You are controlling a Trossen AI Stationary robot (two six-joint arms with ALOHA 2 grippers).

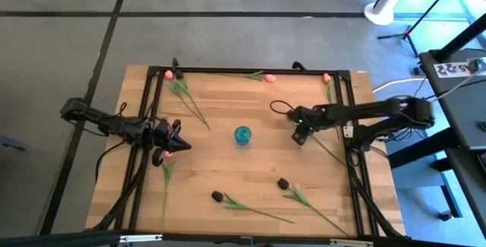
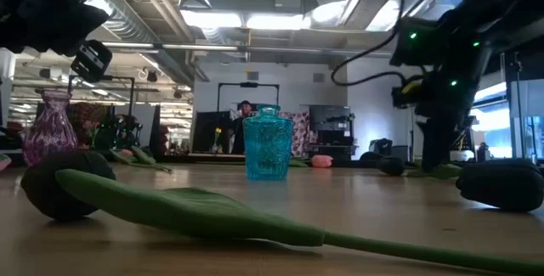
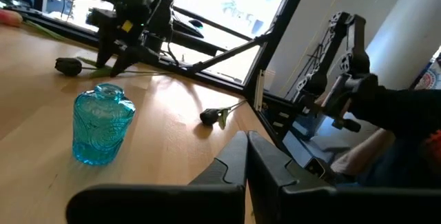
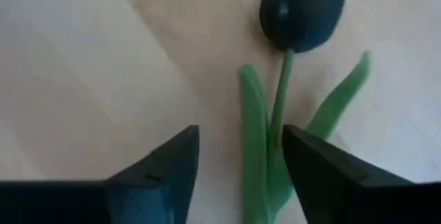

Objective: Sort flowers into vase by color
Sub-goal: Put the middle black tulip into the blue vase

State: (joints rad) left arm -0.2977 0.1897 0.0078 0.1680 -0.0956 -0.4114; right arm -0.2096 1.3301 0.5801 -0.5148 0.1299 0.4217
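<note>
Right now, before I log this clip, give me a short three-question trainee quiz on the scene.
1. True or false: the right gripper has its fingers open over a dark tulip.
2. What stands at the middle of the table? A) teal vase B) pink tulip C) dark tulip
3. Fill in: the tulip head beside the left gripper is ____.
Key: 1 true; 2 A; 3 pink.

Robotics lab, exposed ceiling ducts [image 2: 136,21], equipment racks [image 2: 246,119], concrete floor [image 1: 61,42]
</note>
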